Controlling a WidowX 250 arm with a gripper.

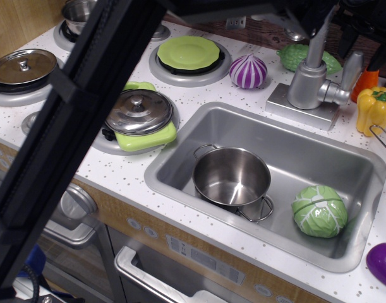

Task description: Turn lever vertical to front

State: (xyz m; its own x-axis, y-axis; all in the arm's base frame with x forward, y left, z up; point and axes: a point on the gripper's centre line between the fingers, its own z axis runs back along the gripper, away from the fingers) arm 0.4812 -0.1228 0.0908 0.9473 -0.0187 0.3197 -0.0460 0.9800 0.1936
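The lever (352,68) is a short silver-grey paddle jutting up and to the right from the cylindrical tap body (308,86), behind the sink. It stands nearly upright. My gripper (361,45) hangs at the top right, just above the lever. One dark finger (343,36) shows left of the lever's tip and another (378,55) to its right. The jaws stand apart and hold nothing. The upper part of the gripper is cut off by the frame edge. The thin spout pipe (316,39) rises left of the gripper.
My black arm (72,107) crosses the left side and hides part of the stove. The sink (180,151) holds a steel pot (231,177) and a green cabbage (318,211). A yellow pepper (374,107), an orange vegetable (367,79), a purple onion (247,71) and a lidded pan (138,112) lie around.
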